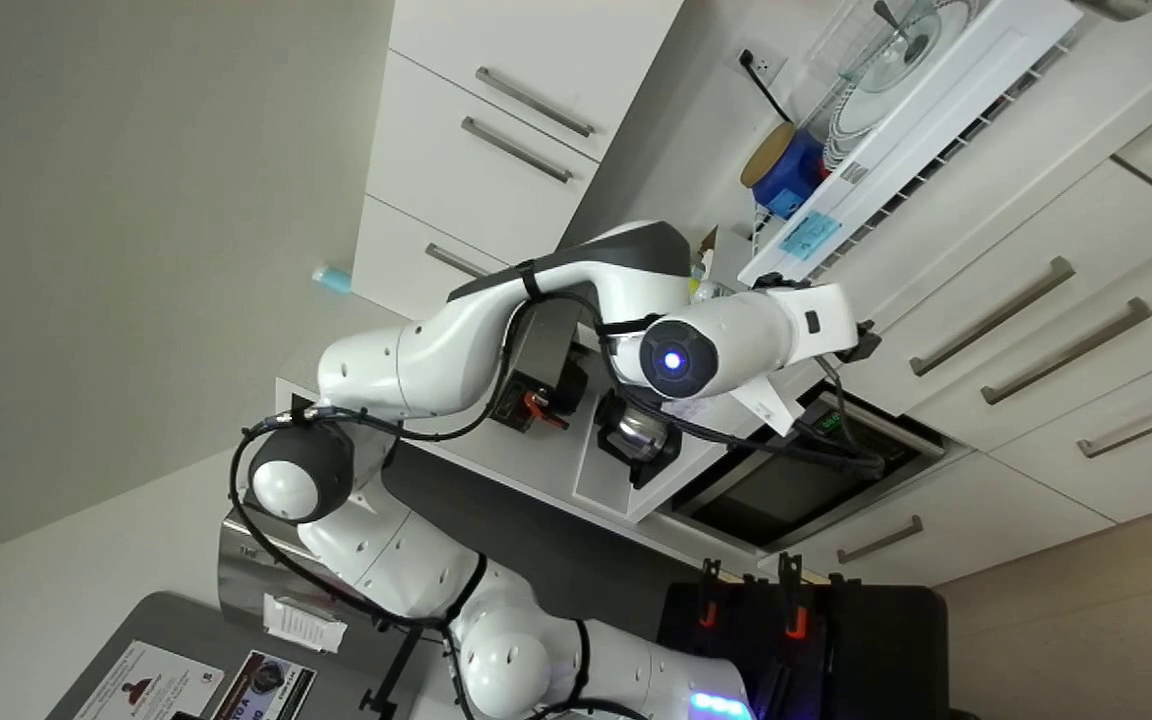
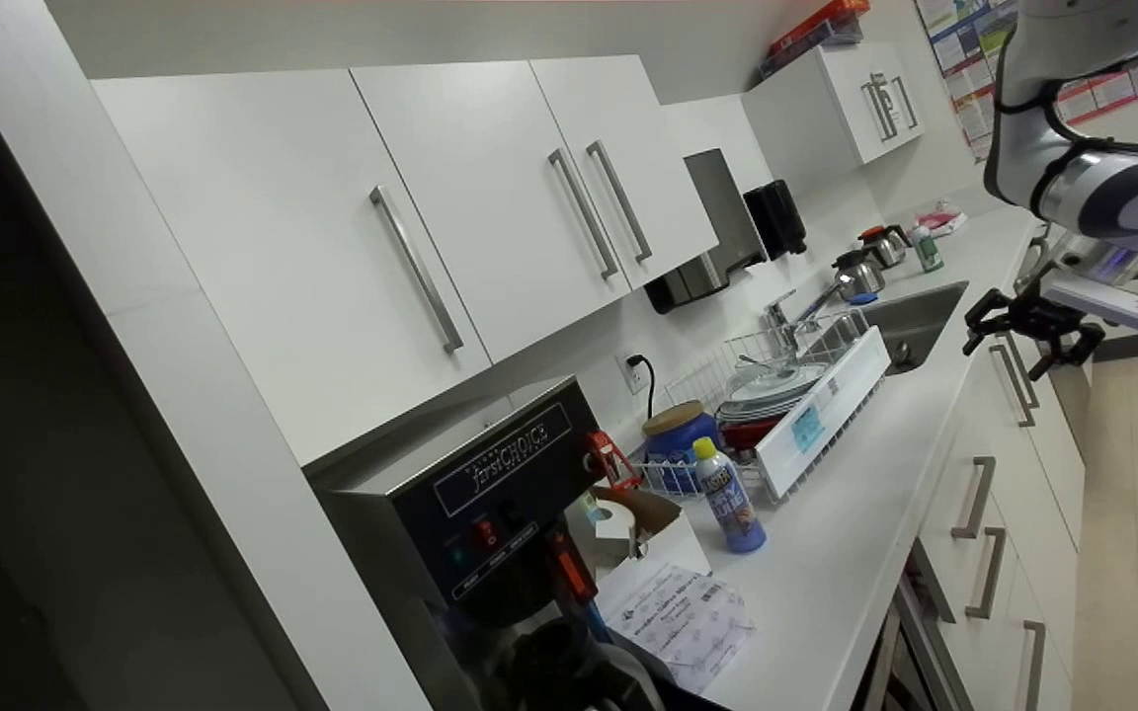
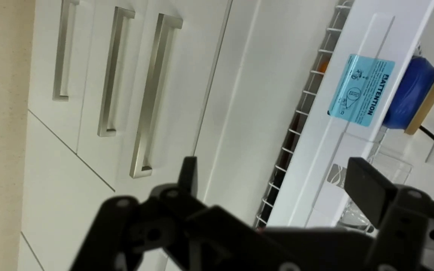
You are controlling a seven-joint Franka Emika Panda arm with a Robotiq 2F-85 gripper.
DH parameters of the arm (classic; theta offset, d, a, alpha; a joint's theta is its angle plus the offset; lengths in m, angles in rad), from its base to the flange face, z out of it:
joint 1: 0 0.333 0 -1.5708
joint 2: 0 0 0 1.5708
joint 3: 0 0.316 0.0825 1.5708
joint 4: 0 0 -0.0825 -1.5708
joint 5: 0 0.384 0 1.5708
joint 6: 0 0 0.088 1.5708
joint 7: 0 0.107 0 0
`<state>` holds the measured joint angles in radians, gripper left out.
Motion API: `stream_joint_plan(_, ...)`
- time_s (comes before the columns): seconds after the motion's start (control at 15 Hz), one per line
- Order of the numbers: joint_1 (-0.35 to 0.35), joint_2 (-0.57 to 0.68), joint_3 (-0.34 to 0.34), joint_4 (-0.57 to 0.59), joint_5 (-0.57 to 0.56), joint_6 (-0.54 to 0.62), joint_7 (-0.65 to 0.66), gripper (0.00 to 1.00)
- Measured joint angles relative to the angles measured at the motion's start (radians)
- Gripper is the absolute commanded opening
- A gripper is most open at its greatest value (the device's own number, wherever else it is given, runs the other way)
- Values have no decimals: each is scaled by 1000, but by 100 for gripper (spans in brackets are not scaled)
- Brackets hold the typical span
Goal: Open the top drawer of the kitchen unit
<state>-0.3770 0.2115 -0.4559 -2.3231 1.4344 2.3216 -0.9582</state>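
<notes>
Tool (image 3: 275, 173) is hanging released, holding nothing. Top drawer (image 3: 181, 82) is sitting seemingly closed, beyond and left of tool in wrist view; grasp and pull are apparently remaining.

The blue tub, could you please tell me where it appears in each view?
In an exterior view: blue tub, upper half, right of centre.
In an exterior view: blue tub, lower half, right of centre.
In the wrist view: blue tub, upper half, near right edge.
Shared landmark: pale blue label on the white panel.
</notes>
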Motion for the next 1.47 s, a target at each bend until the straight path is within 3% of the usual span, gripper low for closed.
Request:
stream_joint_plan(0.33,-100,225,13,101,230,-186,-128,100)
stream_joint_plan(0.6,-156,422,34,211,321,-285,-166,100)
stream_joint_plan(0.87,-167,584,59,300,394,-310,-194,100)
stream_joint_plan(1.47,-162,610,52,314,424,-310,-202,100)
